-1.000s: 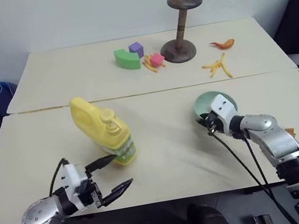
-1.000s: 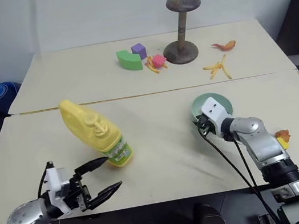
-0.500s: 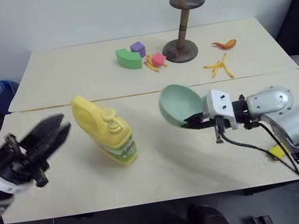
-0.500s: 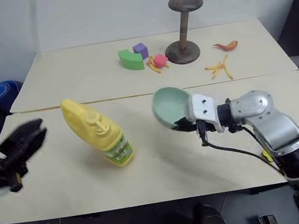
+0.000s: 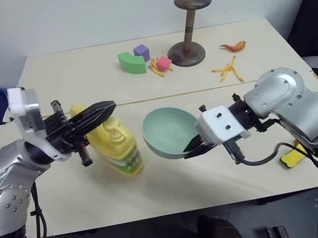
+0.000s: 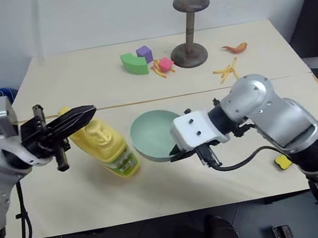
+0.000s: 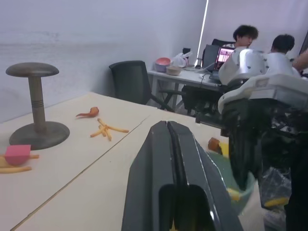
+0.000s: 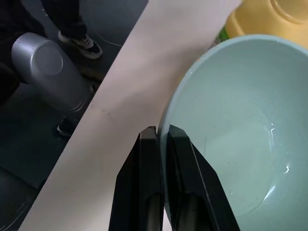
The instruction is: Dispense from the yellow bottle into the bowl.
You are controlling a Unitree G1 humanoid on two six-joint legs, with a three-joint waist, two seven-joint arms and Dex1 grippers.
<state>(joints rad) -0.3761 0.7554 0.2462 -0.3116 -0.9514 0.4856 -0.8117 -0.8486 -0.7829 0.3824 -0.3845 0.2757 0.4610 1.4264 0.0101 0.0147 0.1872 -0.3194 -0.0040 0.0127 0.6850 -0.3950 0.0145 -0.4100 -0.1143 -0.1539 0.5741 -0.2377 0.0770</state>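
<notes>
The yellow bottle [image 5: 117, 150] stands upright on the near table, left of centre. My left gripper [image 5: 104, 109] is shut and empty, its fingers level just above and in front of the bottle's pump top. The pale green bowl [image 5: 168, 131] hangs tilted just right of the bottle, lifted by its rim. My right gripper [image 5: 191, 149] is shut on the bowl's near rim. In the right wrist view its fingers [image 8: 175, 144] pinch that rim, one inside and one outside, with the bowl [image 8: 236, 139] and the bottle [image 8: 262, 19] beyond.
On the far table stand a brown wooden stand [image 5: 187, 27], a green arch block [image 5: 131, 63], purple [image 5: 141, 52] and pink [image 5: 164, 63] cubes and orange toy pieces [image 5: 229, 69]. A small flat yellow block [image 5: 291, 157] lies under my right arm. People sit at a desk [image 7: 250, 41].
My left gripper closed and rose from the table's front edge to just above the bottle. My right gripper lifted the bowl, tilted it and carried it left to beside the bottle.
</notes>
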